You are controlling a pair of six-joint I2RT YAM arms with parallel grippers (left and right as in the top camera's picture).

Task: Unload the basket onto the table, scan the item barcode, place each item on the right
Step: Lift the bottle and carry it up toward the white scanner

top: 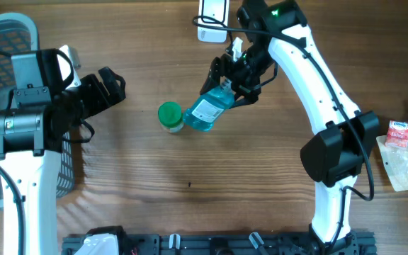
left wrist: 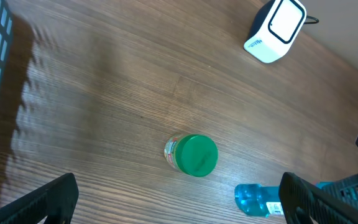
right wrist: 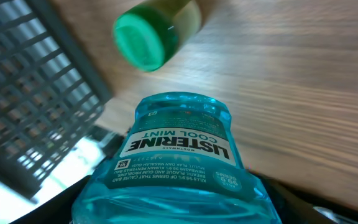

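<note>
The mouthwash bottle (top: 205, 111) — stiff, smooth plastic, liquid-heavy and probably slick (best pinched across its narrower upper body) — hangs tilted mid-table, clamped in the right gripper (top: 227, 83), neck far-right, base near-left beside the green-lidded jar (top: 170, 117); the left gripper (top: 112, 86) gapes wide, empty.

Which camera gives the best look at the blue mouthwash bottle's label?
The right wrist view: the mouthwash bottle fills it, label readable. Overhead shows it small, tilted in the right gripper; left wrist catches only one end.
</note>
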